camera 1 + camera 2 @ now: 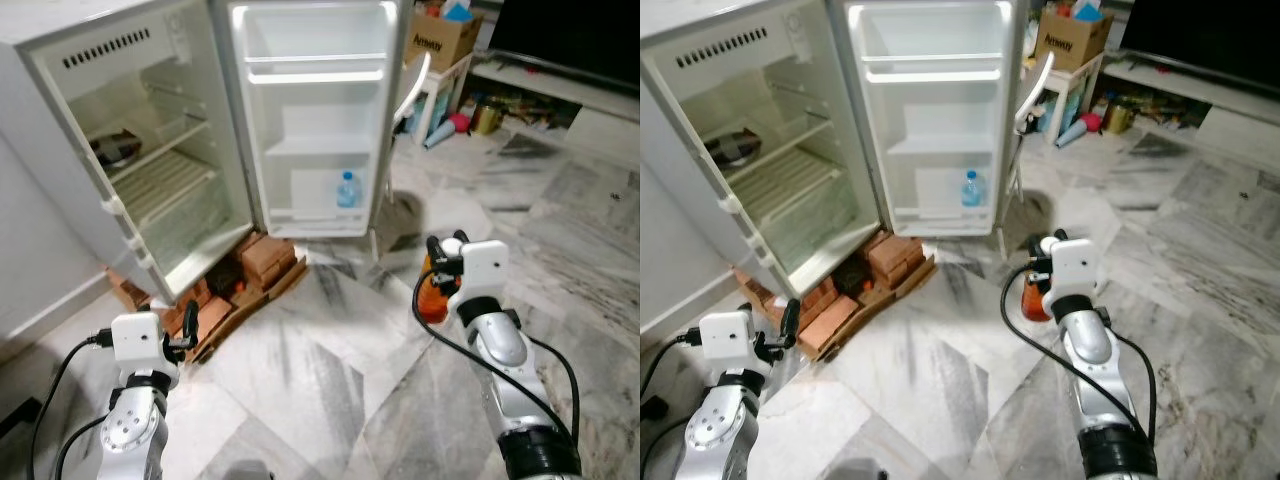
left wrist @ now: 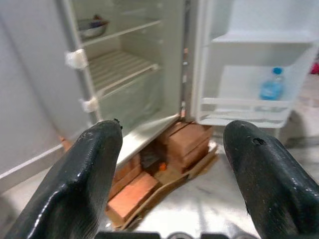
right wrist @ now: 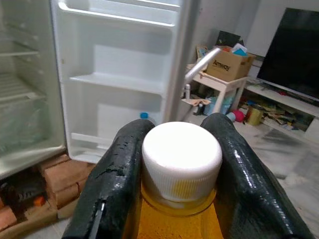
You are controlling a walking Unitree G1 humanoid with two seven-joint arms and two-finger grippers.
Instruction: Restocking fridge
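A small white fridge [image 1: 60, 120] stands open, its door [image 1: 315, 110] swung wide toward me. A blue-capped water bottle [image 1: 347, 189] sits in the door's lowest shelf; a dark bowl [image 1: 112, 150] rests on an inner shelf. My right gripper [image 1: 437, 275] is shut on an orange bottle [image 1: 433, 299] with a white cap [image 3: 182, 158], held low in front of the door, to its right. My left gripper [image 2: 169, 164] is open and empty, low near the fridge's base; its fingers [image 1: 190, 325] point at the fridge.
The fridge rests on red bricks [image 1: 265, 258] and cardboard on the marble floor [image 1: 330, 380]. A white side table [image 1: 440, 85] with a cardboard box [image 1: 440, 35], a TV stand [image 1: 560, 95] and small items stand behind the door at the right.
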